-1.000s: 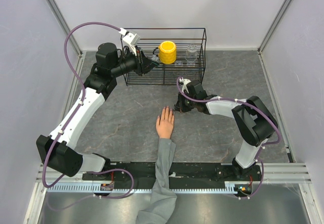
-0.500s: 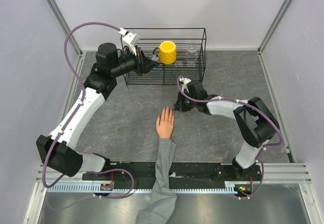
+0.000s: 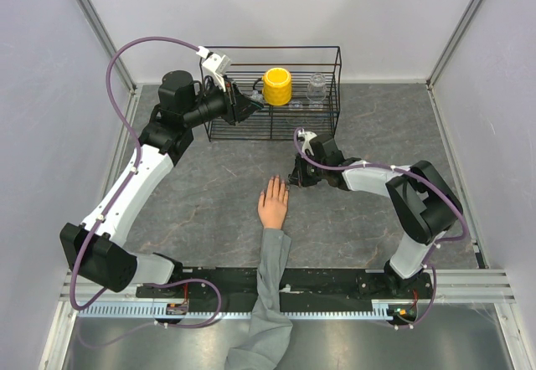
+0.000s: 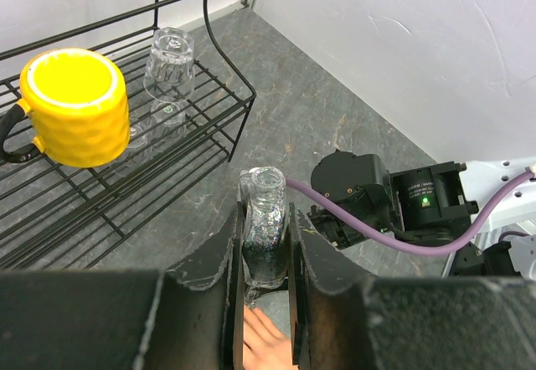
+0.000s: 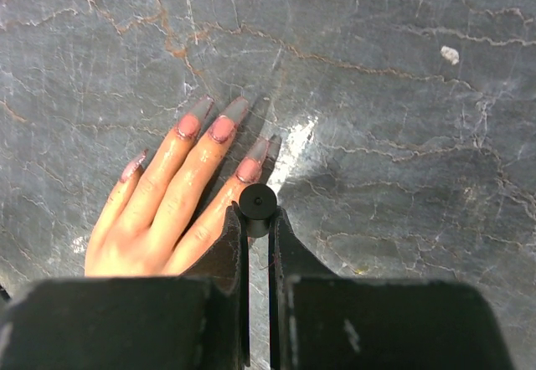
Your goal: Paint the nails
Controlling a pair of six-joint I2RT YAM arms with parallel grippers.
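Nails (image 5: 222, 127) point toward the wire rack (image 3: 251, 127), along the hand's (image 3: 273, 204) long axis.

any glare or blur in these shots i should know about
Right wrist: a bright glare patch on the table just beside the mannequin hand; the nails are sharp, the right gripper, pinching a black cap, dark and soft. Left wrist: the left gripper is a blurred black mass, the bottle it clamps sparkles. Top external: even light, faint shadows.

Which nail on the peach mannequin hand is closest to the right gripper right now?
The pink-tinted nail furthest right in the right wrist view, just above the small black round cap pinched by the right gripper; the other three visible nails lie farther off.
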